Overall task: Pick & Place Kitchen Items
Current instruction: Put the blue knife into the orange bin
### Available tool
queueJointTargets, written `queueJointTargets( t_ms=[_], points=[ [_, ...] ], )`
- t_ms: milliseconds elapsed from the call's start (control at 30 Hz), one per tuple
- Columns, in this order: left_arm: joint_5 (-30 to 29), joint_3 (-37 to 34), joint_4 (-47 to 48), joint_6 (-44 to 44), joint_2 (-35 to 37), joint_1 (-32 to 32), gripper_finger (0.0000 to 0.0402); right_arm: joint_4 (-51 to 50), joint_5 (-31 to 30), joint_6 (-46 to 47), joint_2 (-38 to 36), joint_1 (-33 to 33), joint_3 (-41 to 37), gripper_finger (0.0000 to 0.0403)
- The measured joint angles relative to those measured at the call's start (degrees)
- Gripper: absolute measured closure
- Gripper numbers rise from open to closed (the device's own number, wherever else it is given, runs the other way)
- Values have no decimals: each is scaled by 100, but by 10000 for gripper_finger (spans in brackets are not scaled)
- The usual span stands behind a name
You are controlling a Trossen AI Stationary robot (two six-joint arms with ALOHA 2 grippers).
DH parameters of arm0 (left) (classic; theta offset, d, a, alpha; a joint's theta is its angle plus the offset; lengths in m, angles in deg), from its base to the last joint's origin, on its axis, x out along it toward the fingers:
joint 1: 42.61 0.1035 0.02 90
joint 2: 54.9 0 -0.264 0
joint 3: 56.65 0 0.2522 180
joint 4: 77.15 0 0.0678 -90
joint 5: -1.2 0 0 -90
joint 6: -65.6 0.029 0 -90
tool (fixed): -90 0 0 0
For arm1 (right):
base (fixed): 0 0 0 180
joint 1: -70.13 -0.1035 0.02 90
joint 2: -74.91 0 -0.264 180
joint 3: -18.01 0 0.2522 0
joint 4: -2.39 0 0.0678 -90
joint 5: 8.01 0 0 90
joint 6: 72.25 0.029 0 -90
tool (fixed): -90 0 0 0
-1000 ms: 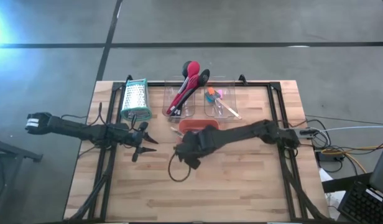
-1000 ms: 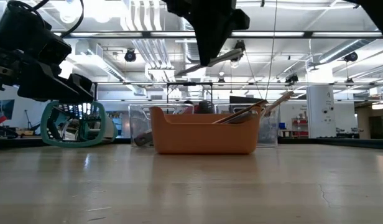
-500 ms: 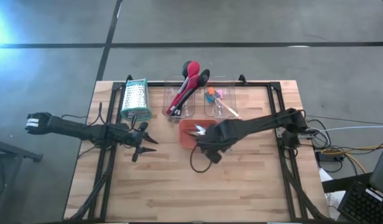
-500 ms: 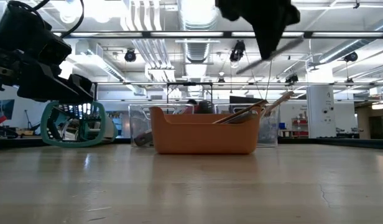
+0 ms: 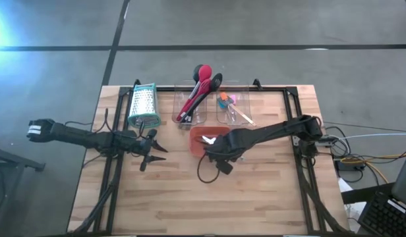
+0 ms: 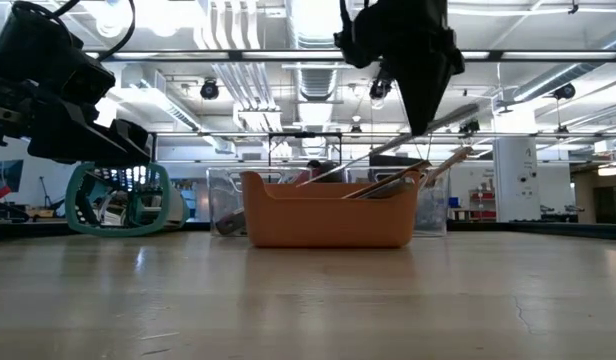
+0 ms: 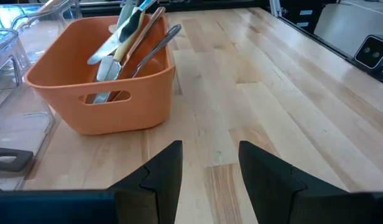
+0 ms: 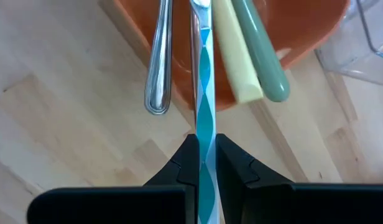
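The right tool [image 8: 204,163] is closed on a blue-striped utensil [image 8: 204,106] above the orange tray [image 5: 196,146], where several utensils [image 7: 126,43] already lie, while the left tool [image 7: 210,168] waits half open over the worktop [image 5: 256,191].

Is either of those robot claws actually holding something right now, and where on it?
The right gripper pinches a blue-and-white striped utensil by its handle, above the orange tray. The left gripper is open and holds nothing.

Right arm swings over the orange tray

The right gripper [image 8: 205,163] slid away toward the right, then dipped lower, so its blue-and-white handled tool [image 8: 204,118] now pokes down into the orange tray [image 5: 195,146].
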Motion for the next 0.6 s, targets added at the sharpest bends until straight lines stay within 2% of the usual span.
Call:
queueJointTargets(
  t_ms=[300, 600],
  points=[
    [0, 0, 2, 0, 0, -1, 238, 122, -33, -275, 326, 335, 55, 384],
    [-1, 0, 0, 0, 0, 0, 238, 593, 30, -574, 340, 464, 53, 384]
  ],
)
